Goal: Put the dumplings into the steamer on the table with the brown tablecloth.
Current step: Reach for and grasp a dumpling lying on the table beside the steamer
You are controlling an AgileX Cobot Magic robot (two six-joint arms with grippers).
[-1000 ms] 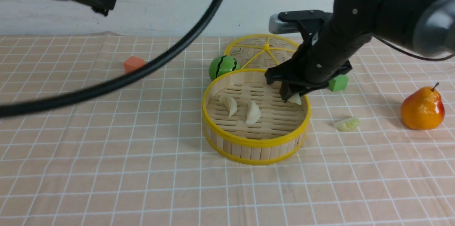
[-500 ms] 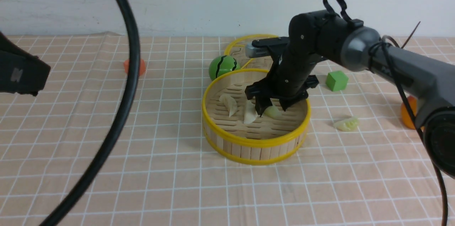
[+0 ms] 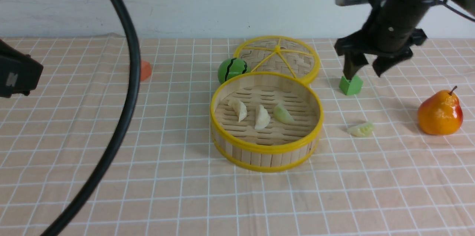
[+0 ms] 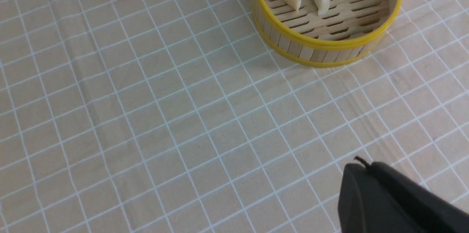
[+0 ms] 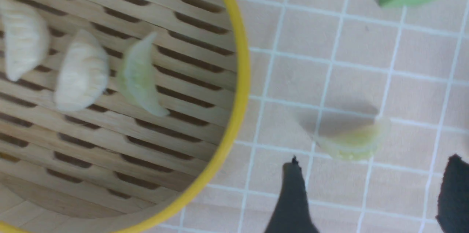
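The steamer (image 3: 265, 150) stands mid-table on the brown tablecloth (image 3: 167, 176). In it lie two cream dumplings (image 3: 240, 110) (image 3: 262, 117) and one green dumpling (image 3: 284, 114). The other green dumpling (image 3: 361, 129) lies on the cloth to its right. My right gripper (image 3: 365, 69) is open and empty, raised above the loose green dumpling. In the right wrist view the loose dumpling (image 5: 351, 141) lies just beyond the gripper (image 5: 373, 161), beside the steamer rim (image 5: 240, 79). My left gripper (image 4: 361, 165) is shut and empty, high over bare cloth, far from the steamer (image 4: 322, 44).
The flat woven lid (image 3: 278, 56) and a watermelon ball (image 3: 232, 69) sit behind the steamer. A green cube (image 3: 350, 84) lies behind the loose dumpling, a pear (image 3: 440, 111) at far right, an orange block (image 3: 145, 69) at back left. A black cable (image 3: 126, 80) hangs across the left.
My right gripper let the green dumpling go inside the steamer, then rose out and moved right to above the other green dumpling. The left arm has moved a little way and sunk slightly.
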